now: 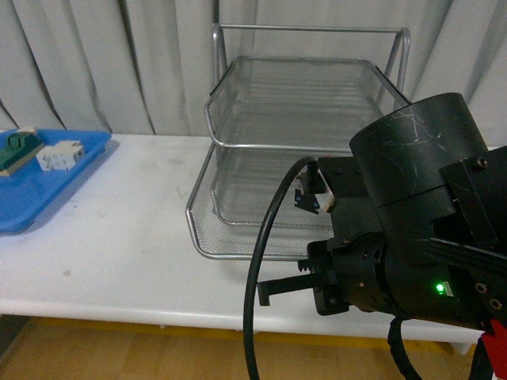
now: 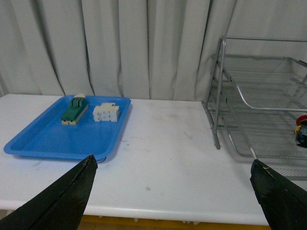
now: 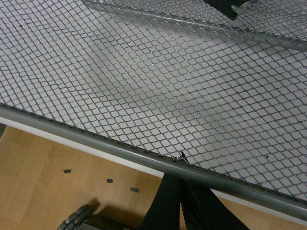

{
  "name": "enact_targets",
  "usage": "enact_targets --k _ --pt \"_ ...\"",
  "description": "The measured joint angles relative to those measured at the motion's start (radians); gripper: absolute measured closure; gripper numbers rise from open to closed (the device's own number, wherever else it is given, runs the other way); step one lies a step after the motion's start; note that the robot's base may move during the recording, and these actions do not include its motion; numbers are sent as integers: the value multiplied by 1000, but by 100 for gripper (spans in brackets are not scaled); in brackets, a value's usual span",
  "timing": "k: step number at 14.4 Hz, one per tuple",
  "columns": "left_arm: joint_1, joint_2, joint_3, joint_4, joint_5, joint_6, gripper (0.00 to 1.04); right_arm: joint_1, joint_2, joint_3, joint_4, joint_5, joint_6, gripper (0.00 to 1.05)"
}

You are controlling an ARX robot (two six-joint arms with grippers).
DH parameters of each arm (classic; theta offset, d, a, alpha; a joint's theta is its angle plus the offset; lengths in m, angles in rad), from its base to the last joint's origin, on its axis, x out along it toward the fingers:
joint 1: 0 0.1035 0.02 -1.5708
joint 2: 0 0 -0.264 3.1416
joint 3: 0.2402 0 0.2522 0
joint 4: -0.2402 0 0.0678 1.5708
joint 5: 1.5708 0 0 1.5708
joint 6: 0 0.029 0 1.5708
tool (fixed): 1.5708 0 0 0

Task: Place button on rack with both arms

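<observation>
The silver wire-mesh rack (image 1: 305,87) stands at the middle back of the white table, and it also shows in the left wrist view (image 2: 225,91). The button (image 2: 301,128), red cap on a dark body, lies in the rack's lowest tray at the edge of that view. In the front view a small dark and blue piece (image 1: 304,198) beside my right arm may be the button. My right gripper (image 1: 266,294) is shut and empty, its fingertips just under the lowest tray's front rim (image 3: 120,148); it also shows in the right wrist view (image 3: 180,176). My left gripper (image 2: 173,163) is open and empty over the table.
A flat blue tray (image 1: 32,190) lies at the table's left with a green and beige block (image 1: 16,150) and a white blocky part (image 1: 60,156). My bulky right arm (image 1: 420,214) hides the rack's right front. The table's front edge is close below the gripper.
</observation>
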Motion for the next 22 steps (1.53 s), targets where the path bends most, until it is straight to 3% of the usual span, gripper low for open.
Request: enact_targets --k 17,22 --pt "0 0 0 0 0 0 7 -149 226 367 -32 31 -83 103" --pt "0 0 0 0 0 0 7 -176 241 381 -50 33 -81 103"
